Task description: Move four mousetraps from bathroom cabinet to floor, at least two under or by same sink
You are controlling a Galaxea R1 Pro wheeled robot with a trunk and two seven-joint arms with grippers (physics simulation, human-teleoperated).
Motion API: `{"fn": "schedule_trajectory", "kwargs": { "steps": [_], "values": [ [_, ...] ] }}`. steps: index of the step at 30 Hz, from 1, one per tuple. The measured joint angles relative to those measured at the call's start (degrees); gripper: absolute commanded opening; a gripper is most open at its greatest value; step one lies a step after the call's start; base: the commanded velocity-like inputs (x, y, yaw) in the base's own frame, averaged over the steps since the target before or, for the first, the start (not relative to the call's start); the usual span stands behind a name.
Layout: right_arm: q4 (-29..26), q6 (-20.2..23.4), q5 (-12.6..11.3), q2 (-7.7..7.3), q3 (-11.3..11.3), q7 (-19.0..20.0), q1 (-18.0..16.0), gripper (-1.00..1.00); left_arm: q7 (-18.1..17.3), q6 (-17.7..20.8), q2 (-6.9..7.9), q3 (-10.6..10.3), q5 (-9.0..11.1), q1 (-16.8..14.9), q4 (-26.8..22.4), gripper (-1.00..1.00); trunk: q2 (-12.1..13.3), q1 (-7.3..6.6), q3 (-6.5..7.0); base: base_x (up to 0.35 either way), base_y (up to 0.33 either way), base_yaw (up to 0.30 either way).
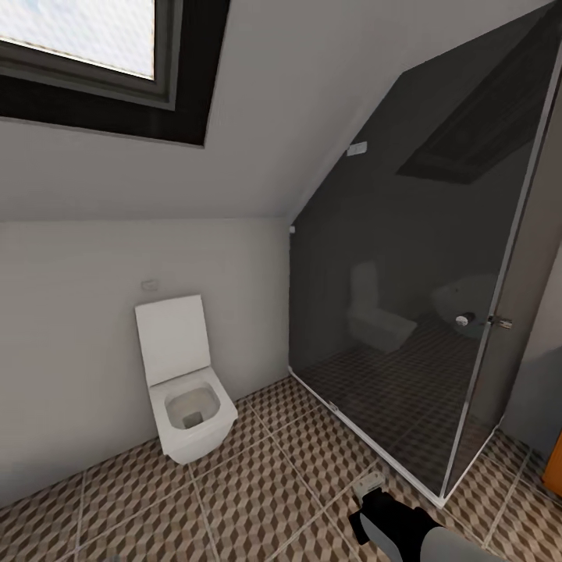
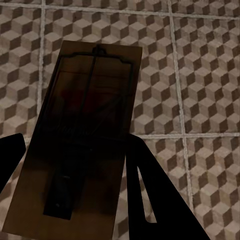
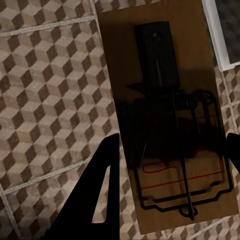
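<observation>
Head view takes in a white toilet against the wall, a dark glass shower enclosure to its right, and open bathroom floor between them, cube-patterned tiles running to the wall and to the shower's pale sill. The right gripper shows low over those tiles, near the shower's corner. Seen from the left wrist, the left gripper pinches a mousetrap between its dark fingers, the trap's long axis running along the fingers and out past their tips. From the right wrist, the right gripper pinches a second mousetrap lengthwise too, its far end close to the shower sill. Both hang above the tiles.
</observation>
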Motion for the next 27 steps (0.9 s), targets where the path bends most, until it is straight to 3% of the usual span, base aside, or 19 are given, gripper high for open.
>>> {"fn": "schedule_trajectory", "kwargs": {
  "steps": [11,27],
  "values": [
    [0.00,0.25,0.02,-0.05,0.00,0.24,0.00,-1.00,0.06,-0.01,-0.23,0.00,-0.07,-0.01,-0.16,-1.00,0.00,-0.01,0.00,0.023,0.000,0.001],
    [0.00,0.33,0.02,-0.05,0.00,0.26,0.03,-1.00,0.10,-0.10,0.02,0.06,-0.30,-0.01,-0.18,-1.00,-0.01,-0.03,0.00,0.291,0.000,0.000]
  ]
}}
